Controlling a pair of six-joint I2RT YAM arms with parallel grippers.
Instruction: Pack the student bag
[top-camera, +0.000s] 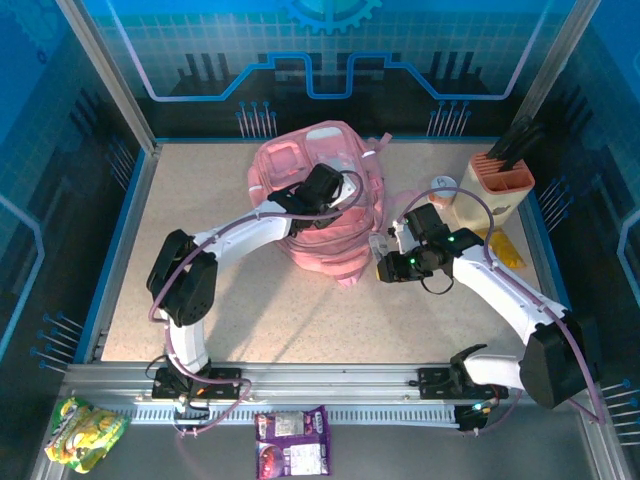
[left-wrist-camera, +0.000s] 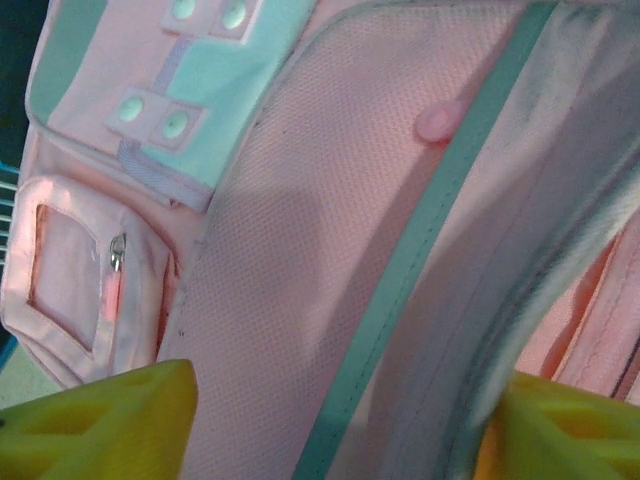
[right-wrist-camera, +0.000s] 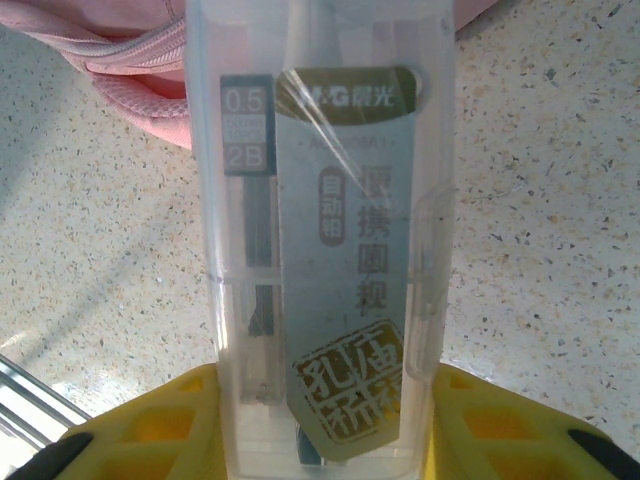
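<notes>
The student bag (top-camera: 330, 160), pink with a clear pocket panel, lies at the back middle of the table. My left gripper (top-camera: 322, 190) is down on top of it. In the left wrist view its yellow fingers (left-wrist-camera: 100, 420) stand apart, open, with the bag's pink mesh and teal trim (left-wrist-camera: 400, 300) spanning the gap. My right gripper (top-camera: 392, 262), just right of the bag, is shut on a clear plastic stationery case (right-wrist-camera: 320, 200) holding a printed card and a lead tube. The case sticks out over the speckled table, with a pink strap of the bag (right-wrist-camera: 130, 60) beyond it.
An orange pen holder (top-camera: 500, 180) with dark items stands at the back right, a small white round thing (top-camera: 443, 185) beside it and a yellow item (top-camera: 505, 250) in front. Snack packets (top-camera: 85, 430) (top-camera: 292, 440) lie beyond the table's near rail. Blue walls enclose the table.
</notes>
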